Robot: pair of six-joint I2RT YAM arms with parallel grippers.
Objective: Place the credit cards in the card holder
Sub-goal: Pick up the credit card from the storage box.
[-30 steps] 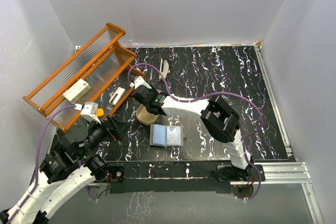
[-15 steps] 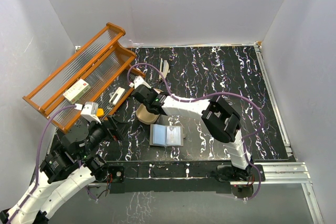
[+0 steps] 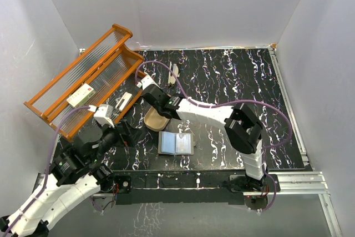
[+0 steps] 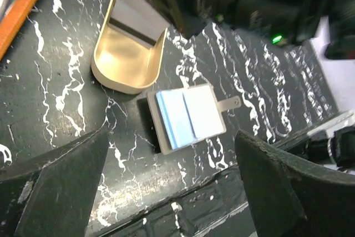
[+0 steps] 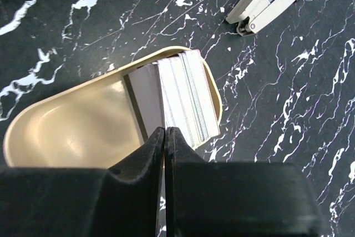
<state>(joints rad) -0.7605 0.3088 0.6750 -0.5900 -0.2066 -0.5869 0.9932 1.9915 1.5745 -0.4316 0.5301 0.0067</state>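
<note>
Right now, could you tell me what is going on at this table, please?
The right pincer is shut at the near edge of the credit cards, which stand as a stack in the tan tray. Whether it has pinched a card cannot be told. The card holder lies open on the table beside the tray. The left pincer hangs open to the holder's left, holding nothing.

Bright, even light; the right arm is blurred in the left wrist view.
</note>
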